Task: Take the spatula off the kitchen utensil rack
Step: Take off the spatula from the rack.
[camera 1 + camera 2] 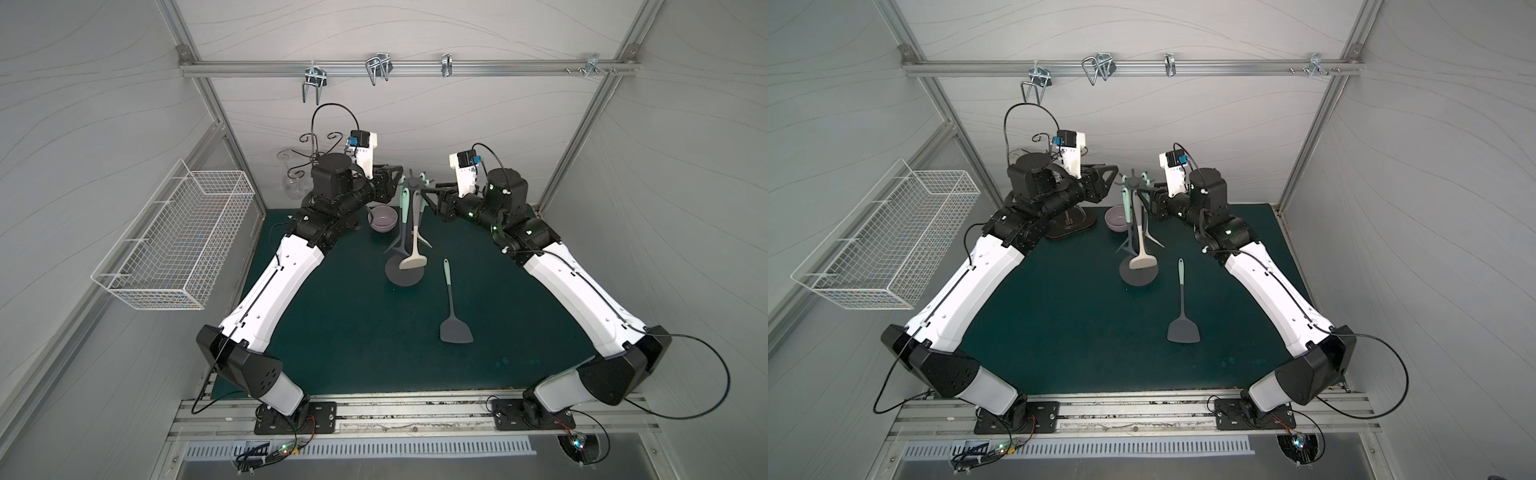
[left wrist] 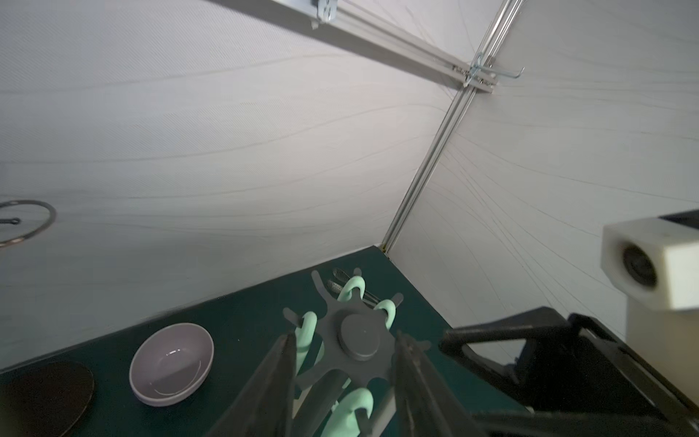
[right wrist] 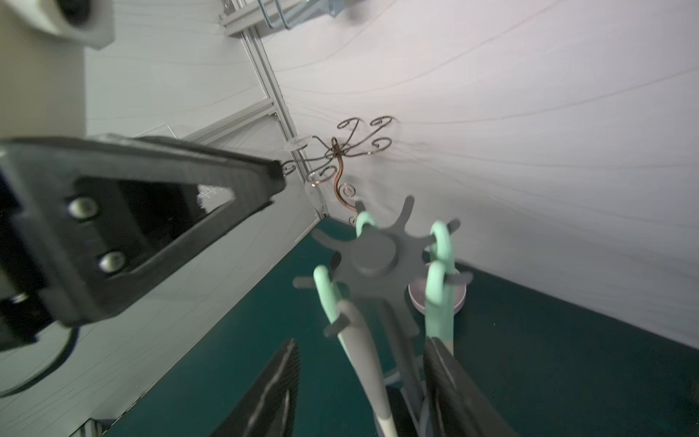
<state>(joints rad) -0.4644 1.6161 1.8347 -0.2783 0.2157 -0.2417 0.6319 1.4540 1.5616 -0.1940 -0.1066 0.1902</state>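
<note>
Looks done to me: spatula (image 1: 456,330) lies on the mat (image 1: 353,332), near-right of the kitchen utensil rack (image 1: 413,182). The left gripper (image 2: 345,336) and right gripper (image 3: 361,342) flank its top, both partly open, holding nothing. Next they'd just back off without bumping it.

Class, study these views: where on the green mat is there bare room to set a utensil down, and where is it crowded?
Widest: between left forearm, kitchen utensil rack base and spatula. Narrower: between spatula and right forearm. Crowded: the back, where left gripper, right gripper, rack crown and bowl cluster.
</note>
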